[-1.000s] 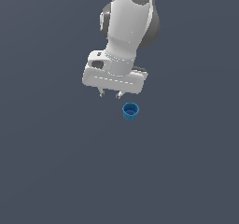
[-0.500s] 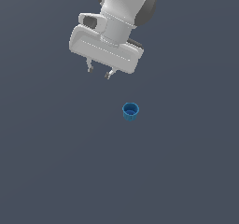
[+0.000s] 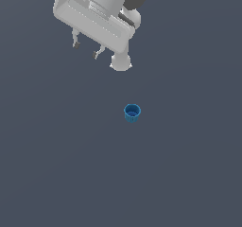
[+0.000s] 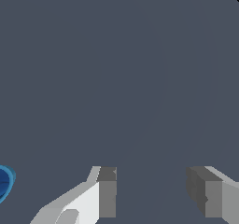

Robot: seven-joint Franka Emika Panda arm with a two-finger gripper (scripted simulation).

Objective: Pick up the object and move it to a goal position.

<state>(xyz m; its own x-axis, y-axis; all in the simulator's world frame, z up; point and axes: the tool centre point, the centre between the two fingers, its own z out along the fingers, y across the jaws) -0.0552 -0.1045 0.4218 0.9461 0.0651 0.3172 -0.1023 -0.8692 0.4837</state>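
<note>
The object (image 3: 132, 112), a small blue ribbed cup with a hollow top, stands upright on the dark grey floor near the middle of the exterior view. My gripper (image 3: 86, 50) hangs well above and toward the exterior view's left of it, open, with nothing between its two short fingers. In the wrist view the fingers (image 4: 106, 192) stand apart with bare floor between them. Only a sliver of the object (image 4: 4, 183) shows at that picture's edge, outside the fingers.
A plain dark grey surface (image 3: 189, 174) fills both views. The arm's white wrist body (image 3: 94, 18) occupies the upper part of the exterior view.
The gripper has risen and drifted toward the exterior view's left, away from the cup. The cup has stayed where it was, and the fingers are still open.
</note>
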